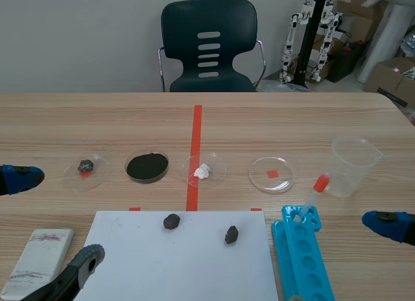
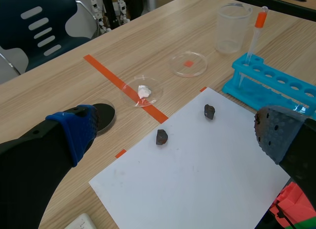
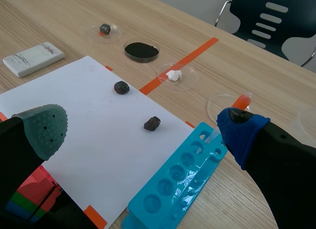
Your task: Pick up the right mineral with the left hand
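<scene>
Wood-grain table (image 1: 324, 126) carries a white sheet (image 1: 181, 268) at our near edge. Our left gripper (image 1: 55, 216) hovers by the sheet's left corner, fingers spread wide apart. Our right gripper (image 3: 143, 133) is spread too, raised at the right. We see the right stone (image 1: 231, 234) on the sheet near its far edge, apart from the left stone (image 1: 171, 221). Bare paper surrounds it, and a blue rack (image 1: 301, 262) lies beside the sheet's right edge.
</scene>
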Tool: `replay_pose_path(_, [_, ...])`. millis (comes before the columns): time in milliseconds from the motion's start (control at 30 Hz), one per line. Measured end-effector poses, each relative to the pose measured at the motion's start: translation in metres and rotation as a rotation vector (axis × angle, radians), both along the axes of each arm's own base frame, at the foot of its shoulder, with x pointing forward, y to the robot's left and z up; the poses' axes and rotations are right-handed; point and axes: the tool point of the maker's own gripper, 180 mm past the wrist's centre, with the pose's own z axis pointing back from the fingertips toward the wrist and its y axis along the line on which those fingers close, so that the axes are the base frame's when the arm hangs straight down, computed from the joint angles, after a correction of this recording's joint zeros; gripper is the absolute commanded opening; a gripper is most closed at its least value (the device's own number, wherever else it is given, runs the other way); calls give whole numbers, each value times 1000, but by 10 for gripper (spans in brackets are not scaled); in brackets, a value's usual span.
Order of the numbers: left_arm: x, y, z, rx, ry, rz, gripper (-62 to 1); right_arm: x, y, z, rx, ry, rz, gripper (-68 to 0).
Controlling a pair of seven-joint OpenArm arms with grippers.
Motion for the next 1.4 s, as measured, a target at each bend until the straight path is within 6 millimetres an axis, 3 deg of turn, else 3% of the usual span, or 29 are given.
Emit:
replay_pose_path(833, [-1, -1, -1, -2, 5, -6, 14, 0, 0, 0, 0, 0, 0, -37])
replay_pose_path(1133, [5, 8, -38, 175, 146, 11, 14, 0, 0, 0, 0, 0, 0, -37])
replay_pose_path(1400, [19, -29, -53, 184, 211, -33, 14, 0, 0, 0, 0, 0, 0, -37])
